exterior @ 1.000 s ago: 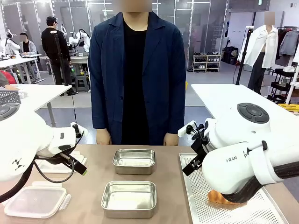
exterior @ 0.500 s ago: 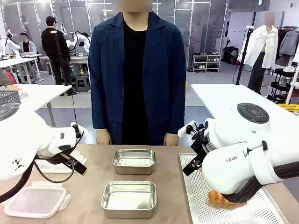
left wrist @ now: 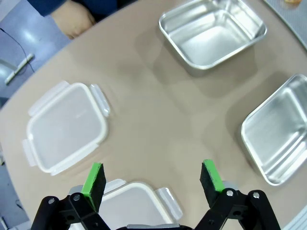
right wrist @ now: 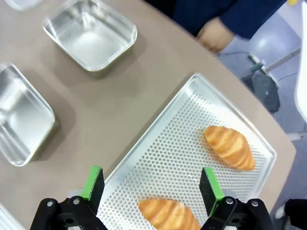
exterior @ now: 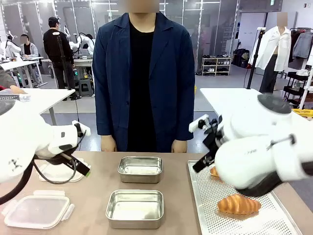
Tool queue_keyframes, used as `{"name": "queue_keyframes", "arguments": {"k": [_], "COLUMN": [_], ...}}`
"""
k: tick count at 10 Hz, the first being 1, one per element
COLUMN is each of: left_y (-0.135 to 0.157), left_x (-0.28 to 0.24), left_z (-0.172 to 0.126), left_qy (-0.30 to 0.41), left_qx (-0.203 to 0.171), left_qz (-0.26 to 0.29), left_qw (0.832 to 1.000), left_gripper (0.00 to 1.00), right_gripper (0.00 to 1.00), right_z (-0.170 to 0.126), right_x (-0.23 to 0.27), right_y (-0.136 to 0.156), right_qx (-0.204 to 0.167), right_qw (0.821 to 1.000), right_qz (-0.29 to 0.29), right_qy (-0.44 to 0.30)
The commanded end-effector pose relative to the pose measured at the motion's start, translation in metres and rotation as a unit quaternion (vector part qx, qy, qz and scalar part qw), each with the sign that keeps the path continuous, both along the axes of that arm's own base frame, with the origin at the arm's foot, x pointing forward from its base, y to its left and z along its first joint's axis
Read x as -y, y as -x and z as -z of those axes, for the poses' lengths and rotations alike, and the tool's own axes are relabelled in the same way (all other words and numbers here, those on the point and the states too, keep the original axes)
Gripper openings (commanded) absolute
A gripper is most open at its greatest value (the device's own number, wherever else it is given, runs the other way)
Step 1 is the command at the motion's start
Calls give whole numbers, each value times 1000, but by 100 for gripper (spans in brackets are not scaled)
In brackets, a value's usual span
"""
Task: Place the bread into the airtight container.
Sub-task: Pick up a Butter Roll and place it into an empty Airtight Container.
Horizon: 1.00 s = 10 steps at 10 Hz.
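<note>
Two croissants, the bread, lie on the perforated tray [right wrist: 168, 139]: one [right wrist: 230, 146] toward its far end and one [right wrist: 168, 213] close under my right gripper [right wrist: 151, 184], which hovers open above the tray with nothing between its fingers. In the front view the near croissant [exterior: 238, 204] lies in plain sight, while the other [exterior: 214, 171] peeks from behind my right arm. Two open steel airtight containers stand mid-table, one far [exterior: 140, 169] and one near [exterior: 135, 208]. High over the table's left part, my left gripper [left wrist: 152, 178] stands open and holds nothing.
Two clear plastic lids lie at the table's left: one near the front edge [exterior: 36, 211], one farther back [exterior: 58, 172]. A person stands at the far edge with both hands [exterior: 108, 143] resting by the table. Bare tabletop lies between the containers and the lids.
My right arm has lifted and swung back, uncovering the near croissant on the tray. My left arm has shifted slightly up. Both grippers stay open.
</note>
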<state>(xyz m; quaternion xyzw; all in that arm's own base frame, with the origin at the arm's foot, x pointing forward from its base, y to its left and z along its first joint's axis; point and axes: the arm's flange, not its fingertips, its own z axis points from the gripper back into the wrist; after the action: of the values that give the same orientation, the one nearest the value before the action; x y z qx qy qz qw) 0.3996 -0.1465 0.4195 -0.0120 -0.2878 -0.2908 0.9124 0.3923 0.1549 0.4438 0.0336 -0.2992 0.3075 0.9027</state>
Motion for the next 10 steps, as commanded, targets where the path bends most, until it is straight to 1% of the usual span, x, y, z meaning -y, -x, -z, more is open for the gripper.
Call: {"name": "queue_keyframes", "arguments": {"k": [1,2,3,4,5,6,7,8,9,10], "left_y": [16,29,55,75,107,132,158,184,204,211], "left_x": [-21,-36,-57,-75,-98,-117,-138,-159,-175,-178], "left_z": [-78,-126,-183,-223,-276,-305,-324,-339,-350,-355], "left_qy": [23,52,60,25,51,62,77,91,91,95], "left_qx": [-29,-34,-35,-43,-20,-7,-3,8,24,27], "left_qz": [9,24,41,41,46,42,32,27,35,29], "left_qw": [999,998,997,998,997,997,997,995,995,995], "left_gripper": [100,100,100,100,100,100,100,100,100,100], "right_gripper": [100,100,100,100,100,100,100,100,100,100], "right_z": [-91,-132,-174,-204,-231,-249,-262,-269,-272,-278], "right_x": [45,69,98,125,153,176,200,221,238,244], "right_y": [7,18,41,60,82,101,126,149,165,173], "right_qx": [-8,-8,-19,-37,-49,-47,-43,-44,-33,-25], "right_qw": [1000,1000,999,999,998,998,999,999,999,999], "right_qz": [-12,-14,-25,-33,-42,-37,-25,-21,-19,-10], "right_qy": [-22,-24,-28,-19,-4,-4,-3,-11,-13,-20]}}
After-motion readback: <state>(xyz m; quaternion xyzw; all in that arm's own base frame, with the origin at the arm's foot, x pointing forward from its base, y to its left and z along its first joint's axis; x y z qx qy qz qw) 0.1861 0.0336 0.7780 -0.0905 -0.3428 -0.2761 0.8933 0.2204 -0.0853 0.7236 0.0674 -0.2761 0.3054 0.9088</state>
